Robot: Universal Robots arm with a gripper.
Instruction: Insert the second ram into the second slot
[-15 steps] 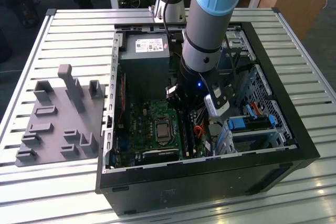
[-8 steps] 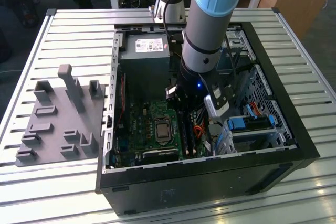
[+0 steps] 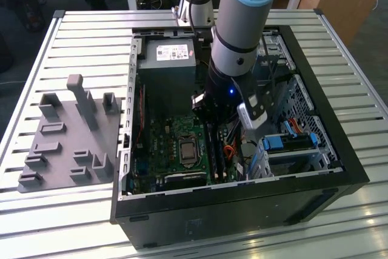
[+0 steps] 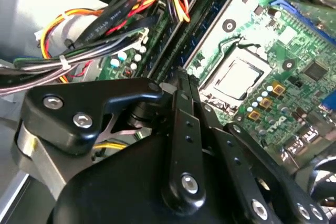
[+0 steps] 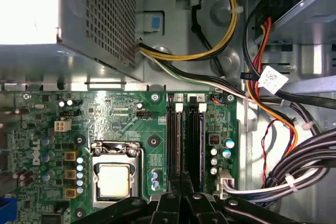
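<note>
My gripper [image 3: 209, 121] reaches down into the open computer case [image 3: 242, 201], over the two memory slots [image 3: 221, 153] beside the processor socket [image 3: 187, 150]. In both wrist views the black fingers [image 4: 181, 124] come together with no gap at their tips. The gripper [image 5: 181, 183] hangs over the middle of the slots [image 5: 195, 140], about on the line between them. In the second wrist view the gripper [image 4: 181, 74] is over the slots [image 4: 205, 19] too. The second ram is hidden; I cannot tell whether a stick sits in either slot.
A grey power supply [image 3: 167, 59] stands at the back of the case. Thick cable bundles [image 5: 283, 171] run right beside the slots. Drive bays with light-blue latches [image 3: 288, 144] fill the exterior view's right. A grey holder [image 3: 66, 137] lies on the slatted table, on the exterior view's left.
</note>
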